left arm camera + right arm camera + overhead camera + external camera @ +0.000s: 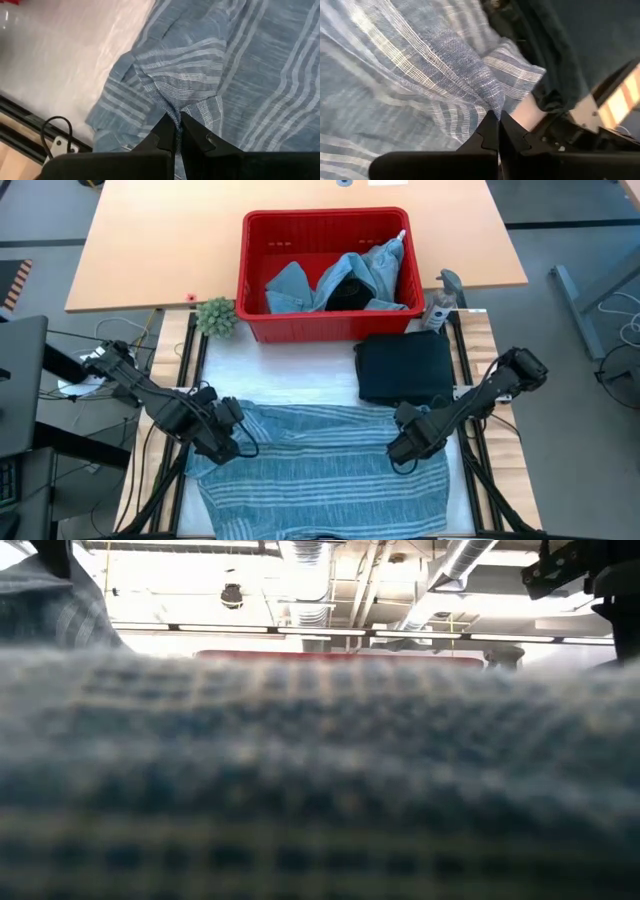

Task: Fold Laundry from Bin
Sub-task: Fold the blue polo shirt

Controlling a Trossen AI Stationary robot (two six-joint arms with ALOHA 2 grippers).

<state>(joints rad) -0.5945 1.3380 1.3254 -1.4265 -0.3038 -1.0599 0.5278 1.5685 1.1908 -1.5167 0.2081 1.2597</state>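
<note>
My left gripper (pixel 176 131) is closed on the striped cloth (pixel 320 465); in my left wrist view the two fingers are pressed together with a small ridge of the blue-grey fabric pinched between them. It holds the cloth at its left side, near the left edge of the white table cover (pixel 290 375). My right gripper (pixel 497 131) is closed in the same way on the right side of the same cloth, where a fold of fabric rises into the fingertips. Just beside this point lies the dark folded garment (pixel 405 368).

The striped cloth is spread wide and mostly flat on the front part of the table, between my two arms, with some wrinkles around both pinched places. In the low view it fills almost all the picture and it is blurred.

Behind the cloth, the dark folded garment lies on the right, touching the front of the red bin (pixel 255 275). The bin stands at the far side and contains light blue denim pieces (pixel 300 288) and one black piece (pixel 348 292). A small green plant (pixel 216 316) stands beside the bin's left front corner.
</note>
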